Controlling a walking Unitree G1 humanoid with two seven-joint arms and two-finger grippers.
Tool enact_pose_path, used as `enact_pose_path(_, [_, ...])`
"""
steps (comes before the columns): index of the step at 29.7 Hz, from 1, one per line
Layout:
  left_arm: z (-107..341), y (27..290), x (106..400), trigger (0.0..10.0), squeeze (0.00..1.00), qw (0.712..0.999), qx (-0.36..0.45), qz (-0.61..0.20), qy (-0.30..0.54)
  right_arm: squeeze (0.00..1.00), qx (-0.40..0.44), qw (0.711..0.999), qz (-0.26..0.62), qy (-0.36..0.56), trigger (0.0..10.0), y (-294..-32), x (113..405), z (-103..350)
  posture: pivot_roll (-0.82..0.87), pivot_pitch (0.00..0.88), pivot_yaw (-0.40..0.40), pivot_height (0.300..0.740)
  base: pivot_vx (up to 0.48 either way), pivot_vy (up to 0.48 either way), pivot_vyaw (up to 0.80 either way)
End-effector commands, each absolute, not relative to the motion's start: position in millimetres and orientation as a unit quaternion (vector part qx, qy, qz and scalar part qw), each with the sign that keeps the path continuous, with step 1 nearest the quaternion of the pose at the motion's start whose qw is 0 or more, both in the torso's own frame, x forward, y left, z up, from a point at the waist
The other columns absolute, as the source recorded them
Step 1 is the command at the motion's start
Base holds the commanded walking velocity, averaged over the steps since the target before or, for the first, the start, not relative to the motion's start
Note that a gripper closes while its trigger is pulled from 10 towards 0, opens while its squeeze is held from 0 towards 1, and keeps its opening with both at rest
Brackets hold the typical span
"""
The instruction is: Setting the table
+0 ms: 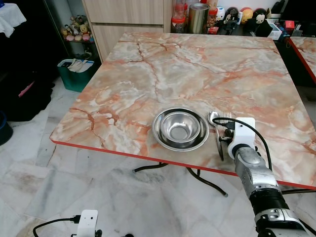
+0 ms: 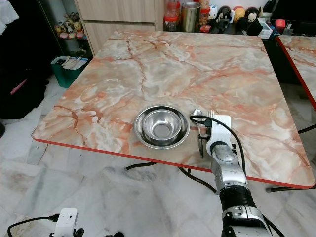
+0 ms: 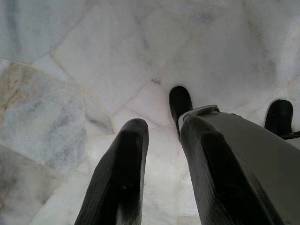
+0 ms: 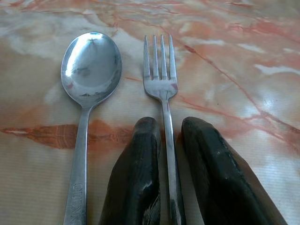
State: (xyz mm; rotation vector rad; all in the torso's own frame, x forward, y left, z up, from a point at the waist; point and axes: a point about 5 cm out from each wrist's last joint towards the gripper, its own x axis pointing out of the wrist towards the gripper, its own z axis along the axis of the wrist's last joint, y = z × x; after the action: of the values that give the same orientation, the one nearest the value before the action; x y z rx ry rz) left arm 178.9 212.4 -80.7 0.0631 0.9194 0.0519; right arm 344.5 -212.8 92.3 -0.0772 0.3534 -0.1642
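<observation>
A steel bowl (image 1: 180, 129) sits nested in a wider steel dish near the front edge of the marble table (image 1: 197, 64). Just right of it lie a spoon (image 4: 91, 65) and a fork (image 4: 161, 70), side by side and flat on the tabletop, heads pointing away from me. My right gripper (image 4: 165, 126) rests low over the table edge, its two fingers open on either side of the fork's handle. My left gripper (image 3: 161, 136) hangs idle above the floor, with a gap between its fingers.
Beyond the far edge stand a metal tin (image 1: 198, 17), jars and small figurines. A green bin (image 1: 76, 71) stands on the floor to the left by a wooden cabinet. A second red-edged table (image 1: 306, 49) is at the right. Curved black table legs (image 1: 148, 168) run beneath.
</observation>
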Motion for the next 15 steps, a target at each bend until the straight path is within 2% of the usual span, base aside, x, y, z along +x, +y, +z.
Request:
enact_pose_path(1, [-83.8, 213.6, 172.6, 10.0, 0.0, 0.888, 0.032, 0.027, 0.458, 0.0, -0.042, 0.982, -0.078, 0.168, 10.0, -209.8, 345.7, 94.2, 0.01, 0.131, 0.037, 0.74, 0.0, 0.0, 0.0])
enact_pose_path(10, [-84.3, 213.6, 171.5, 10.0, 0.0, 0.888, 0.03, 0.028, 0.458, 0.0, -0.027, 0.995, -0.071, 0.067, 10.0, -205.6, 352.0, 122.8, 0.01, 0.128, 0.036, 0.74, 0.0, 0.0, 0.0])
enact_pose_path(11, [-84.4, 213.2, 171.3, 10.0, 0.0, 0.888, 0.03, 0.026, 0.458, 0.0, -0.021, 0.997, -0.069, 0.032, 10.0, -203.7, 353.0, 132.4, 0.01, 0.126, 0.036, 0.74, 0.0, 0.0, 0.0])
enact_pose_path(15, [-84.5, 212.7, 171.3, 10.0, 0.0, 0.888, 0.032, 0.025, 0.457, 0.0, -0.021, 0.998, -0.065, 0.016, 10.0, -202.7, 353.1, 135.8, 0.01, 0.122, 0.035, 0.74, 0.0, 0.0, 0.0])
